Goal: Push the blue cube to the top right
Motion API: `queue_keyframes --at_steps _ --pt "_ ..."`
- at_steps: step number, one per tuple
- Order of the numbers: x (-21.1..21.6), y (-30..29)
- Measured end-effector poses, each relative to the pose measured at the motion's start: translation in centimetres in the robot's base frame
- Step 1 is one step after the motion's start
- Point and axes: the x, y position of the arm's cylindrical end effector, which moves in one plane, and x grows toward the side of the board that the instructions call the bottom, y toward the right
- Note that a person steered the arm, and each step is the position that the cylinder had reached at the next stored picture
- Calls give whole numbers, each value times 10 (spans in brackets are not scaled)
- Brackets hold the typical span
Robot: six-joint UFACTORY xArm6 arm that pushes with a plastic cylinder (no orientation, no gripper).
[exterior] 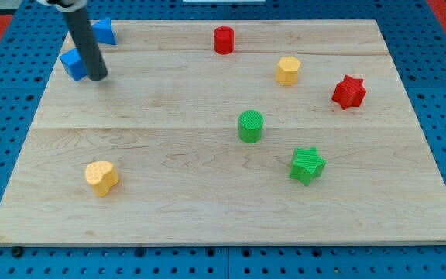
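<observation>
Blue plastic shows at 2 spots in the far-left corner of the wooden surface [207, 209]: one blue block [71, 63] at the left edge and another blue block [104, 31] farther back. Both are partly hidden by the rod, so which is the cube cannot be told for sure; the nearer-left one looks boxy. The tip [97, 77] rests just right of that block, touching or nearly so. There is no pincer here, only the rod, so nothing opens or closes.

The block looks small, stiff and light, likely to slide easily on the smooth wood and to spin if pushed off-centre. It cannot be grasped; the push probably belongs on the middle of its left face, driving right. It seems turned a little askew to the surface edges, with no clear long axis.

A red cylinder [223, 39] stands near the middle of the far edge.
</observation>
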Motion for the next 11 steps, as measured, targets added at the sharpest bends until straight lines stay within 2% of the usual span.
queue_keyframes --at_steps 1,2,3,4,6,7,8,11 --pt "40 14" --pt "72 -4" --pt "73 -58" --pt "68 -70" --pt "19 -71" --pt "-2 -94" --pt "-28 -81" --pt "-36 -30"
